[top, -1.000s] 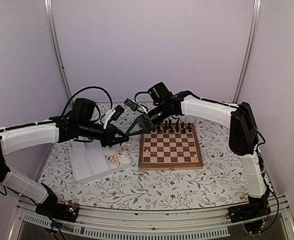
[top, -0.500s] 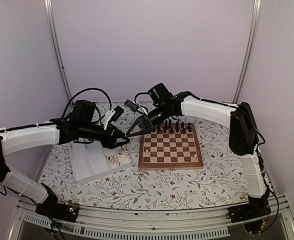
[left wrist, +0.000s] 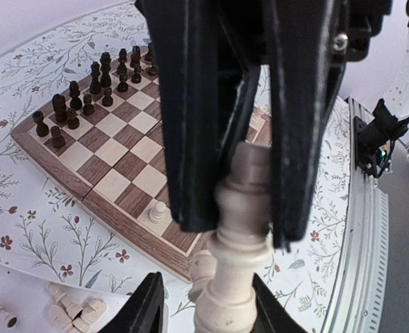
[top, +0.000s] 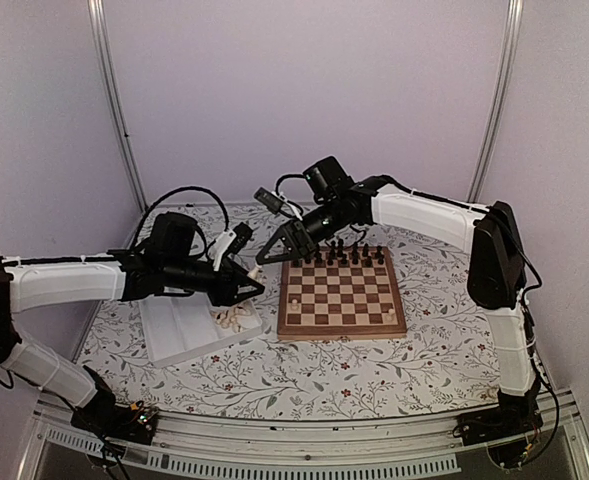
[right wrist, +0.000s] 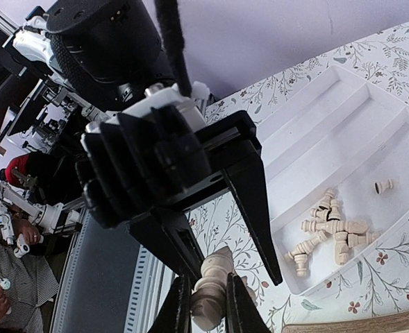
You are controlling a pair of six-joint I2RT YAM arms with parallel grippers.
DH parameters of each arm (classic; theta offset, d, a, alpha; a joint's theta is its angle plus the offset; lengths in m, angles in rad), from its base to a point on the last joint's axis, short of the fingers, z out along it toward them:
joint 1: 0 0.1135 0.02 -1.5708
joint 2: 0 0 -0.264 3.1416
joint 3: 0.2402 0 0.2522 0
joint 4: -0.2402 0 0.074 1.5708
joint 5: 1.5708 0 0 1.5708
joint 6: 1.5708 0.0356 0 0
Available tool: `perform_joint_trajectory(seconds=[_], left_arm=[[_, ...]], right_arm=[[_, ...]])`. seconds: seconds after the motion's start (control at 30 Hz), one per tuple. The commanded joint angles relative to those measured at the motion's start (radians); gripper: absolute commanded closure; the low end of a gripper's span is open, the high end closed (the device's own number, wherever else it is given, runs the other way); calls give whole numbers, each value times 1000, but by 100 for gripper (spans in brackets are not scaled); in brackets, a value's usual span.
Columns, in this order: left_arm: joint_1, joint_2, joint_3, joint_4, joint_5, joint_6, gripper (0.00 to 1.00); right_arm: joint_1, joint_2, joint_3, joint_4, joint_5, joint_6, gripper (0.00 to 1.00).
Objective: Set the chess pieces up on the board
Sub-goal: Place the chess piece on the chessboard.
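Handover, mid-air, just left of the board. My right gripper is clamped on a pale chess piece, pinched at its lower end with the head poking up between the two fingers. From the left wrist view that same piece stands between the fingers of my left gripper, whose jaws are parted, with a gap on both sides. So the piece now hangs on the right arm alone.

Against the frame a second back: the two grippers met tip to tip off the board's far-left corner; now they stand apart, the left one lower, over the white tray, the right one higher and nearer the dark chessmen on the board's far rows.

The other pale pieces lie heaped in the tray's board-side end; two pale pieces stand near the board's left and right edges. Judgement: setup about half done, nearly all pale men unplaced.
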Motion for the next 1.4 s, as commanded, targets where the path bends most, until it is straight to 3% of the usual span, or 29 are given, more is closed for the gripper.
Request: perform_joint_trajectory(seconds=[0.0,0.53,0.8,0.97,1.37], left_arm=[[-13,17,19,0,6,9,61],[-13,-4,31,-53,21,38,84],[-8,-2,41,-132,15,64,87],[35,28,98,-202,-4,99,88],[122,197,400,-306,15,158,89]], right_arm=[[-11,-43,-18,-3,-9,-13,100],[-23,-51,-27,-4,8,-24,100],[-62,-81,13,-18,76,-40,100],[-82,-130,15,-98,192,-136,100],[-123,-474,-455,-117,584,-424,100]])
